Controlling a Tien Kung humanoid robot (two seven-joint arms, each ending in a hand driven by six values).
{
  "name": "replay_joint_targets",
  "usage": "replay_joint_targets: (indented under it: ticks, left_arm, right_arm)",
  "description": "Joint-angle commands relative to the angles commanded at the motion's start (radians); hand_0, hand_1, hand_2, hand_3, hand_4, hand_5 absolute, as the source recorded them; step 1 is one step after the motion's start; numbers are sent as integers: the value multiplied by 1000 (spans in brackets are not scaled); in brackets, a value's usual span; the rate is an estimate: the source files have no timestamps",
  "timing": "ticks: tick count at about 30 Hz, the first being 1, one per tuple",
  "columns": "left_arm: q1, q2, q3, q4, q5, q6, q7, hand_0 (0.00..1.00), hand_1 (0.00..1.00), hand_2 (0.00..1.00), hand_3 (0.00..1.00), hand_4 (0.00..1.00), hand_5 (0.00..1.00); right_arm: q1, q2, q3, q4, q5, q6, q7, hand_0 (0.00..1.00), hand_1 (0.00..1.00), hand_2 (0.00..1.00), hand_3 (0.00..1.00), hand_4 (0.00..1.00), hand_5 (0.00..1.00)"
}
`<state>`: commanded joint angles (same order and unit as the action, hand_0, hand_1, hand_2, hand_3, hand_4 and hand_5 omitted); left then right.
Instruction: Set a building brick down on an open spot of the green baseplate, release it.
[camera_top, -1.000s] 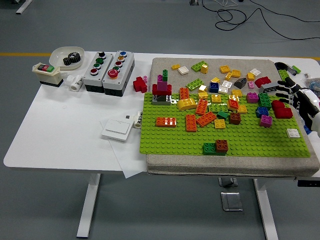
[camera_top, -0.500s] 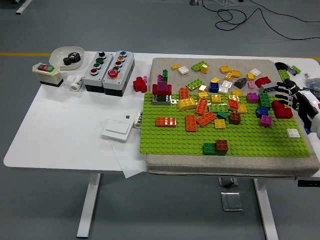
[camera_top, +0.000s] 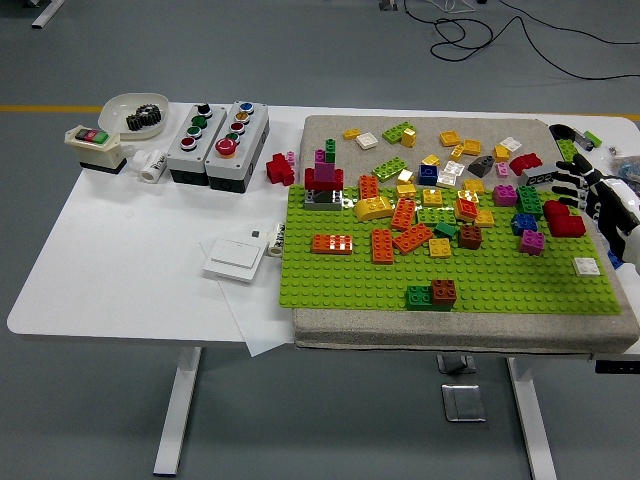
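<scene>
The green baseplate (camera_top: 340, 280) lies on a grey mat (camera_top: 325, 132) and carries several bricks across its upper half. Its lower strip is mostly bare studs. My right hand (camera_top: 572, 186) reaches in from the right edge, its black-and-white fingers spread and holding nothing. It hovers just above and behind a large red brick (camera_top: 566, 220) at the plate's right end. A green and brown brick pair (camera_top: 432, 294) stands alone near the front. A white tile (camera_top: 586, 265) lies at the right. The left arm is out of view.
Loose bricks (camera_top: 452, 140) lie scattered on the mat behind the plate. Left of the mat are two grey button boxes (camera_top: 218, 130), a white bowl with a gear (camera_top: 135, 112), a switch box (camera_top: 95, 145) and a white wall switch (camera_top: 235, 258) on paper.
My right hand pulled its fingers in slightly half a second ago and has spread them again, staying over the same spot. No brick has moved.
</scene>
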<state>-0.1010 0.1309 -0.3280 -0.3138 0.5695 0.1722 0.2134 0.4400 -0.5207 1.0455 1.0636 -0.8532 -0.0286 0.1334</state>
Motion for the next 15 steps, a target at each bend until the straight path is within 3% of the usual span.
replay_joint_targets:
  ticks: [15]
  left_arm:
    - [-1, -7, 31, 5, -58, 12, -21, 735, 745, 778, 651, 774, 729]
  right_arm:
    - [-2, -5, 0, -3, -6, 4, -8, 884, 818, 828, 816, 998, 998]
